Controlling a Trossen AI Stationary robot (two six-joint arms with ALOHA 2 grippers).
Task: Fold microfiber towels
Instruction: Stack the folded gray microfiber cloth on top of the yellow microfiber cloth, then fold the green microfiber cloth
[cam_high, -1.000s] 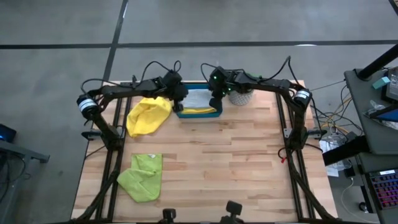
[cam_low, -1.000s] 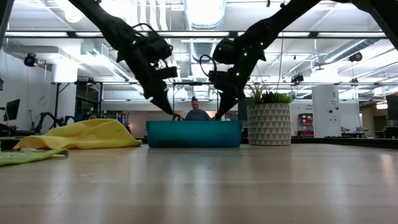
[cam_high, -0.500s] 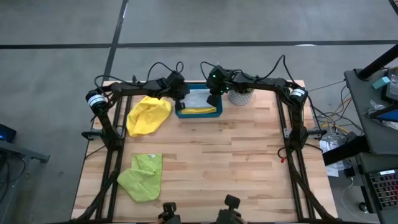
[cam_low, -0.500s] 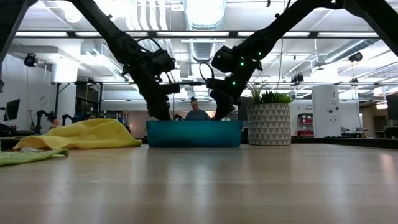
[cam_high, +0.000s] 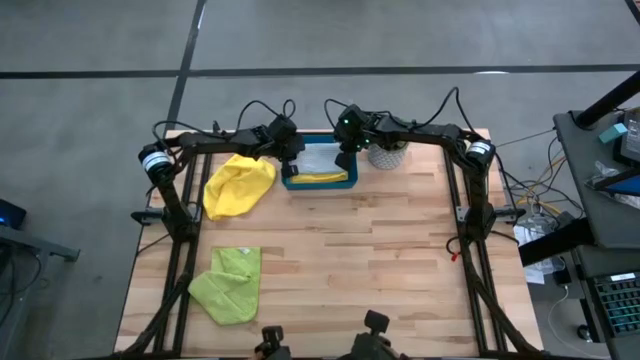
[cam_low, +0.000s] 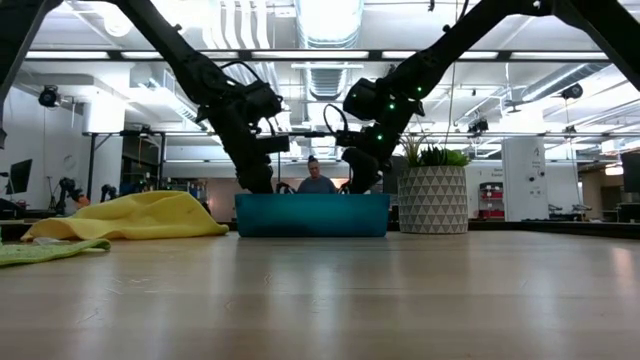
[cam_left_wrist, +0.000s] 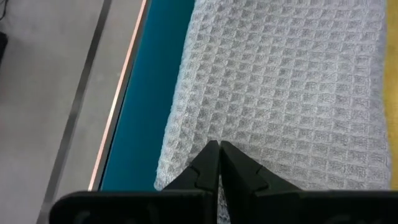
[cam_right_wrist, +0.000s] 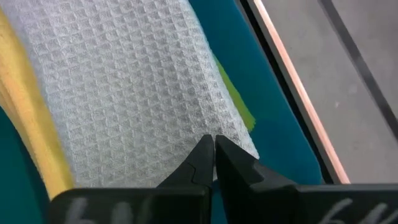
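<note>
Grey towel under both shut grippers

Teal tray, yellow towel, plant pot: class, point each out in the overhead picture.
Teal tray (cam_high: 318, 183), high view, its front rim.
Yellow towel (cam_high: 238, 187), high view, its middle.
Plant pot (cam_high: 387, 157), high view, its patterned side.

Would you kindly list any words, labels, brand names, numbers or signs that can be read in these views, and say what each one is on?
None: no readable text shows in any view.
The teal tray, the grey towel in it, the yellow towel, the lime green towel and the patterned plant pot carry no visible lettering.
The screens and equipment at the room's edges are too small to read.
</note>
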